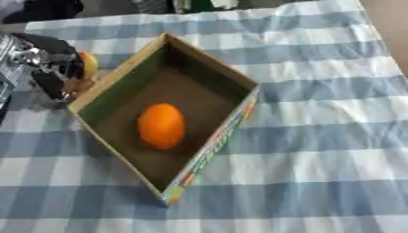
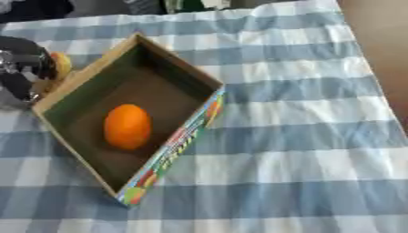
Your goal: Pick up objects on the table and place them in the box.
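Left hand (image 1: 44,68) is sitting at the far left, just outside the box's (image 1: 219,136) left wall, with a small yellow-orange thing (image 1: 89,63) showing against it. Whether its fingers are curling round that thing or only lying beside it, I cannot tell. No right hand is showing. An orange (image 1: 162,125) is already lying on the box floor, near the middle. Judging by this, the step in hand is bringing the yellow thing in; the next move is calling for lifting it over the wall and letting go above the bare floor beside the orange. A checked cloth (image 1: 318,136) is covering the counter.
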Motion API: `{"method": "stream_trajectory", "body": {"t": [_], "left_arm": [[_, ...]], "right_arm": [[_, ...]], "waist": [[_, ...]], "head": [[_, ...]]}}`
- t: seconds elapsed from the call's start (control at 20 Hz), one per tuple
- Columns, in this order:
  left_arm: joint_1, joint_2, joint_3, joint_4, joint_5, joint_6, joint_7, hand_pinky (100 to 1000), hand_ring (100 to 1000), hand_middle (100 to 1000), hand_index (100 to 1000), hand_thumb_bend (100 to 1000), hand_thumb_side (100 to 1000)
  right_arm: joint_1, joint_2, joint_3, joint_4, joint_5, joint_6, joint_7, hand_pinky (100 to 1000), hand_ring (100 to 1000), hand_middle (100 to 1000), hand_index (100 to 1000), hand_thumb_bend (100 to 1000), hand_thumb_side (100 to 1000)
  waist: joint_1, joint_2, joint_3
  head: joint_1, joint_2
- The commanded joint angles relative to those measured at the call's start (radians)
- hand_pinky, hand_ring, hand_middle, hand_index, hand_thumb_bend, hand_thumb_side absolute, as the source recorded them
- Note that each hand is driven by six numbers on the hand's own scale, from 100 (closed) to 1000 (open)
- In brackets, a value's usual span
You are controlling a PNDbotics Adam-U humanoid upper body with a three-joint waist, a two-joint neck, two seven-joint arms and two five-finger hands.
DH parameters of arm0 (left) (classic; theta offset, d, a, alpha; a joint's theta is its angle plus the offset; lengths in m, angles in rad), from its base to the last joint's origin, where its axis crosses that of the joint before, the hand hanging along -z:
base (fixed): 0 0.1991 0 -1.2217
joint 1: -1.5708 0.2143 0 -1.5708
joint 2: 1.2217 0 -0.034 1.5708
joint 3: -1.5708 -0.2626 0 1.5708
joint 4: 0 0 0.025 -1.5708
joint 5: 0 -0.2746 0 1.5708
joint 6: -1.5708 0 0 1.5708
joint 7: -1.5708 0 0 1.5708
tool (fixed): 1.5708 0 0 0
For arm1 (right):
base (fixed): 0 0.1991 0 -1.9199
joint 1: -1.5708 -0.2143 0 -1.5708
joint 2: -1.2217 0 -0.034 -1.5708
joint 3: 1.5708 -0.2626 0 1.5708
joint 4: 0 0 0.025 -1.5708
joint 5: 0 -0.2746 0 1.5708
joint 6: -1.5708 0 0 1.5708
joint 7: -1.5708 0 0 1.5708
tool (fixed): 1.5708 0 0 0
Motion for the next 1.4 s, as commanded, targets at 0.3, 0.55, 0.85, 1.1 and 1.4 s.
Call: {"method": "stream_trajectory", "body": {"t": [0.3,0.55,0.85,1.1,1.4], "left_arm": [[0.003,0.014,-0.004,0.013,-0.011,-0.051,-0.052,552,699,637,793,349,295],[0.005,0.013,-0.004,0.016,-0.008,-0.048,-0.052,549,697,637,804,361,341],[0.009,0.011,-0.002,0.001,0.005,-0.028,-0.052,488,624,523,683,189,259],[0.010,0.011,0.002,-0.019,0.009,0.010,-0.052,447,591,490,637,100,183],[0.014,0.014,0.005,-0.047,0.008,0.044,-0.052,412,563,456,580,100,209]], "right_arm": [[-0.014,-0.002,-0.016,-0.019,0.009,0.009,-0.005,807,948,671,842,114,568],[-0.014,0.000,-0.017,-0.019,0.010,0.011,-0.005,807,946,669,840,114,567],[-0.014,0.001,-0.019,-0.019,0.012,0.013,-0.007,808,947,670,841,117,568],[-0.012,0.002,-0.020,-0.019,0.014,0.014,-0.010,808,947,670,841,117,570],[-0.010,0.006,-0.023,-0.019,0.014,0.017,-0.012,809,947,669,841,117,570]], "waist": [[-0.012,-0.024,0.001],[-0.013,-0.023,0.003],[-0.013,-0.022,0.003],[-0.014,-0.024,0.003],[-0.014,-0.026,0.003]], "head": [[0.005,-0.009],[0.006,-0.007],[0.007,-0.007],[0.008,-0.008],[0.008,-0.009]]}}
